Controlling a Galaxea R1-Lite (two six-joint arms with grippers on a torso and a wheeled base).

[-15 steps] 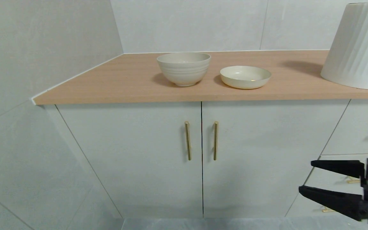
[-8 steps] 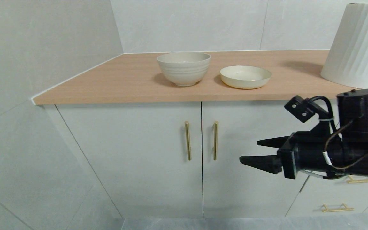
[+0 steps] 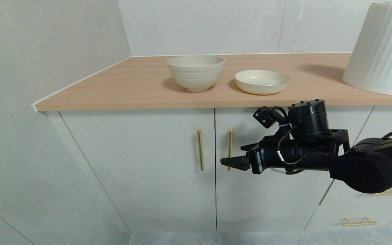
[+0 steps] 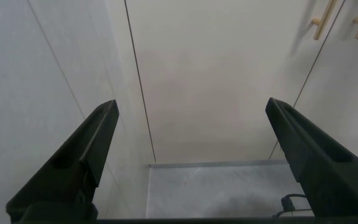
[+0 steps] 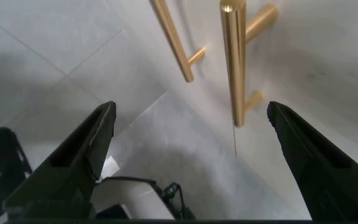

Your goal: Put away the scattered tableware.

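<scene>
Partly hidden door handle (image 3: 229,139), spread right claw (image 3: 231,154) in front

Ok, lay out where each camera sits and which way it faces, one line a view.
Head view: on the head, facing forward and down at the counter with bowl and dish, and the doors below; the right arm and open right claw show.
Left wrist view: on the left wrist, facing a cabinet front and the floor; the open left claw frames it.
Right wrist view: on the right wrist, facing the handles close up, past the right claw.
Shared: head and right wrist views both show the handles and right claw.
</scene>
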